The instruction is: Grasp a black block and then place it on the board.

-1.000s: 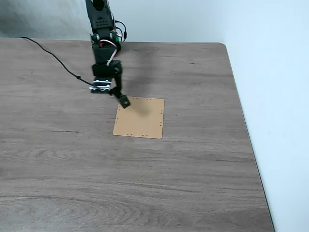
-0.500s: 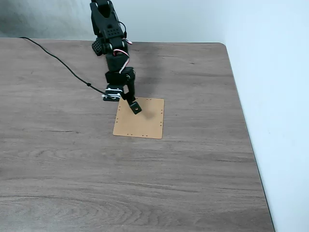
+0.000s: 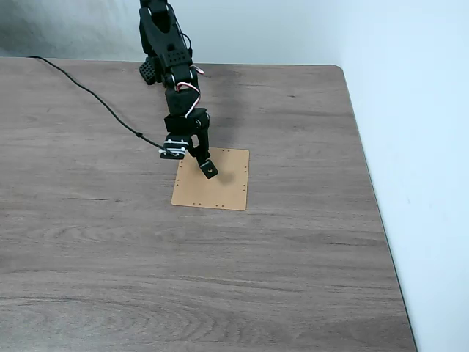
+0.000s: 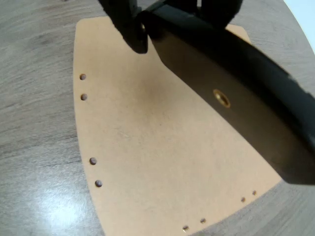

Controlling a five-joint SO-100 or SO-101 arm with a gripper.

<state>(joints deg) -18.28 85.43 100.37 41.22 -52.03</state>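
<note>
The tan board lies flat on the grey wood-grain table, with small holes along its edges. My gripper hangs over the board's upper left corner, shut on the black block, whose free end points down toward the board. In the wrist view the black block is a long dark bar with a brass insert. It slants across the board from the gripper at the top. I cannot tell whether the block touches the board.
A black cable runs over the table from the far left to the arm. The table's right edge meets a white wall. Bare tabletop stretches in front of the board.
The arm has swung right and lowered, carrying the block from beside the board's left corner to above the board.
</note>
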